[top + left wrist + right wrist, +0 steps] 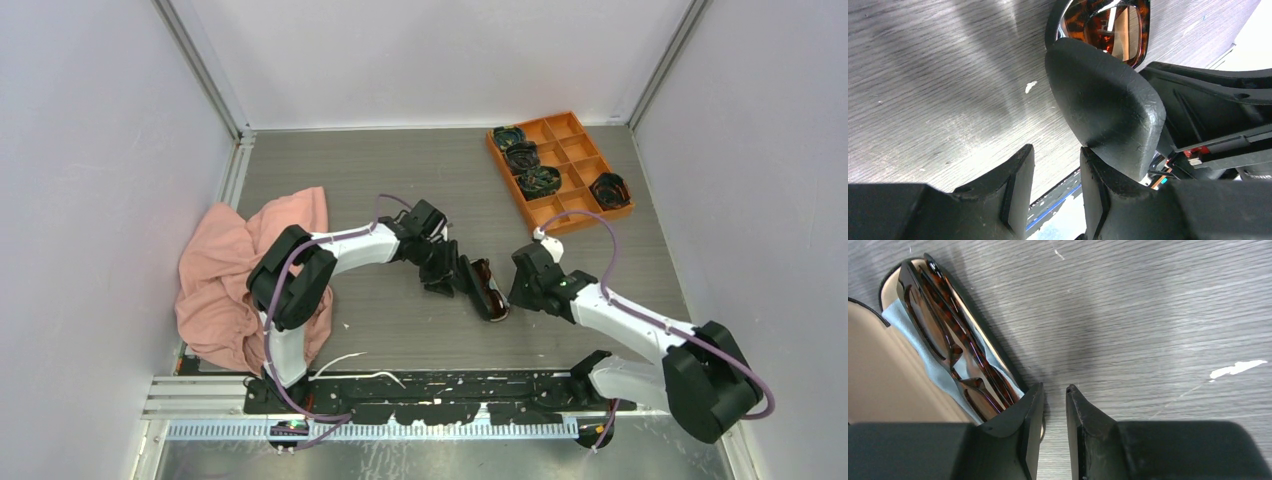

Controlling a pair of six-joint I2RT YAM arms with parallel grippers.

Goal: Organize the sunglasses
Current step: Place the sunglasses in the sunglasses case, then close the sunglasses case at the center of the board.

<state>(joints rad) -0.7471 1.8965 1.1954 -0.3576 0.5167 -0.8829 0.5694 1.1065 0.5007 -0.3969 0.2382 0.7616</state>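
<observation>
The grey wood-grain table [400,170] carries a crumpled pink cloth [215,285] along its left side. An orange divided tray [572,126] sits at the far right corner, an open black case [873,375] lies near the middle, and a white scrap [340,362] lies by the near edge.

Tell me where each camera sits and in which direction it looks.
Top external: above and behind the bases, looking down on the table, the left arm, the right arm and the open case between them.
Left wrist: low over the table, facing the case lid and the sunglasses beyond it; the left gripper shows at the bottom.
Right wrist: looking down at the sunglasses lying in the case; the right gripper shows at the bottom.
Shared: all three show the sunglasses and the case.
</observation>
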